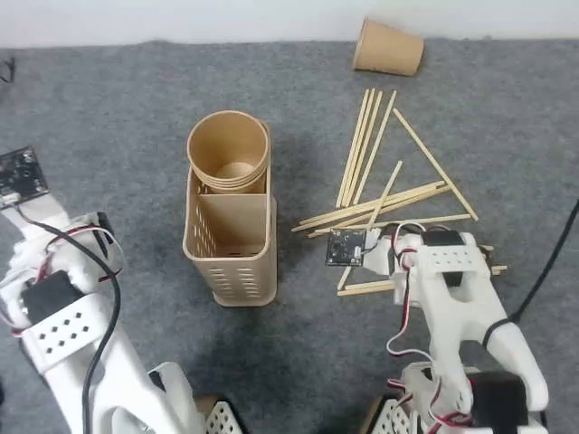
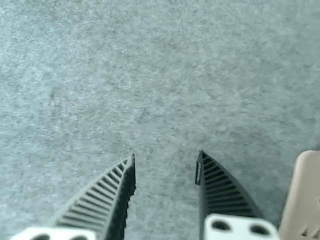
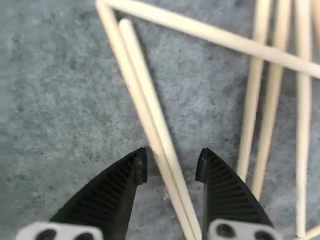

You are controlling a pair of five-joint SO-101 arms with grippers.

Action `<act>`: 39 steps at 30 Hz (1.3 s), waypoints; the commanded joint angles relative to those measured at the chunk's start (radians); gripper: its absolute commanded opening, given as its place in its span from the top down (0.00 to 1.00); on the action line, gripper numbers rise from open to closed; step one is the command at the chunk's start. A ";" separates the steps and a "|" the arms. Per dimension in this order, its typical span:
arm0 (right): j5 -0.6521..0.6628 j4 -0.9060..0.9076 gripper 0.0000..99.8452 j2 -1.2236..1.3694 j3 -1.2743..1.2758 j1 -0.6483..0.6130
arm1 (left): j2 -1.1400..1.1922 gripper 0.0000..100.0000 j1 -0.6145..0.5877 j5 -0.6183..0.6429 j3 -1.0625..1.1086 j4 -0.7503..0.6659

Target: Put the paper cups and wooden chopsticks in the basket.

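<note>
- High view: beige slotted plastic basket [image 1: 231,262] holds stacked brown paper cups [image 1: 228,152]; one cup [image 1: 387,47] lies at the back, near the wall.
- Right gripper [image 3: 170,167], jaws apart, straddles two pale wooden chopsticks [image 3: 145,107].
- Left gripper [image 2: 165,170], jaws spread, above grey carpet [image 2: 150,75].

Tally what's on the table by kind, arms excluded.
Basket: 1
Stack of cups in the basket: 1 (cups inside cannot be counted)
Loose paper cup: 1
Chopsticks: at least 9; some overlap or are hidden
Total: at least 12
</note>
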 commanded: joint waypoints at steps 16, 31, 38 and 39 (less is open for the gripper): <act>0.057 0.151 0.84 0.191 -0.219 0.013 | -0.009 0.81 -0.005 0.011 -0.002 -0.026; 0.057 0.048 0.96 0.275 -0.212 0.012 | -0.012 0.81 -0.005 0.011 0.008 -0.028; 0.054 0.110 0.81 0.186 -0.216 0.015 | -0.009 0.81 0.021 0.011 0.010 -0.026; 0.055 0.137 0.81 0.162 -0.216 0.012 | -0.009 0.81 0.021 0.011 0.010 -0.026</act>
